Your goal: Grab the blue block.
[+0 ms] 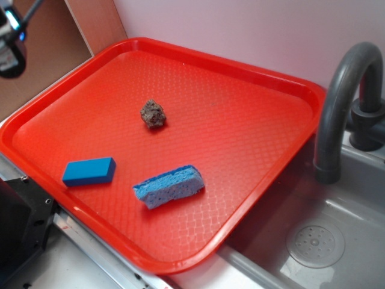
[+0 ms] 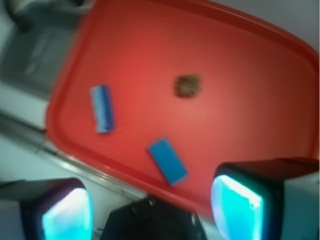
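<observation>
The blue block (image 1: pixel 89 171) is a small smooth bright-blue brick lying flat near the front left edge of the red tray (image 1: pixel 240 120). In the wrist view the block (image 2: pixel 167 161) lies ahead of the fingers, near the tray's (image 2: pixel 240 75) close rim. My gripper (image 2: pixel 151 210) is open and empty, with its two cyan-lit fingers wide apart, high above the tray's edge. In the exterior view only a dark part of the gripper (image 1: pixel 12 42) shows at the top left corner, well away from the block.
A paler porous blue sponge (image 1: pixel 169 186) lies right of the block, and a brown lumpy rock (image 1: pixel 153 114) sits mid-tray. A grey faucet (image 1: pixel 340 102) and sink (image 1: pixel 313 241) are to the right. The black robot base (image 1: pixel 21 223) is at the front left.
</observation>
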You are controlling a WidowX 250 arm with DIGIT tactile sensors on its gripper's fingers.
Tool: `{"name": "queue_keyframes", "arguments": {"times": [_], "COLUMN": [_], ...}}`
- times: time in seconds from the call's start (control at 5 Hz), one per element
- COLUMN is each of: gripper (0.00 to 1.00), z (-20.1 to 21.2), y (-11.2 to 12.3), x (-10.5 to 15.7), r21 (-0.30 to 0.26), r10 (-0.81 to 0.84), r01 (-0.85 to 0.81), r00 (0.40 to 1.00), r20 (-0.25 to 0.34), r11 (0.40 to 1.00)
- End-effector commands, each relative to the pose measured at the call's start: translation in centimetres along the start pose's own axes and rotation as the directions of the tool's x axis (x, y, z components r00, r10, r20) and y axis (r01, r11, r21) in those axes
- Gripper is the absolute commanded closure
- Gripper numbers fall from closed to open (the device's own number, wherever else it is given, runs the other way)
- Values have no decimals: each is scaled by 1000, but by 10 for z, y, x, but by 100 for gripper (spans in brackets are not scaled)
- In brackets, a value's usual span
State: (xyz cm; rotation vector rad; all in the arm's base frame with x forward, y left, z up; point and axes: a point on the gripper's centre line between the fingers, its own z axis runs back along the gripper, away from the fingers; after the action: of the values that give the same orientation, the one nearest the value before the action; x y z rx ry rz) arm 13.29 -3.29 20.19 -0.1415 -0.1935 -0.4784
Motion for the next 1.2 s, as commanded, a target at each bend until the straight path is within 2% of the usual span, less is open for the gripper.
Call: {"name": "queue_keyframes", "arguments": {"times": [0.0,0.2,0.6,0.8,1.0], "gripper": [0,0,0,0,0], "z": [-51,-70,-106,-127,-139], "y": [1,3,5,13,22], "x": [-5,-12,-24,-28,-29], "r21": [-161,-156,-75,-29,-21], "r10": [-376,-368,-330,-276,-247], "r01": [375,358,321,280,252], "r00": [926,929,922,920,922], "r20": [24,-42,-205,-277,-300], "r11": [913,921,944,960,967]}}
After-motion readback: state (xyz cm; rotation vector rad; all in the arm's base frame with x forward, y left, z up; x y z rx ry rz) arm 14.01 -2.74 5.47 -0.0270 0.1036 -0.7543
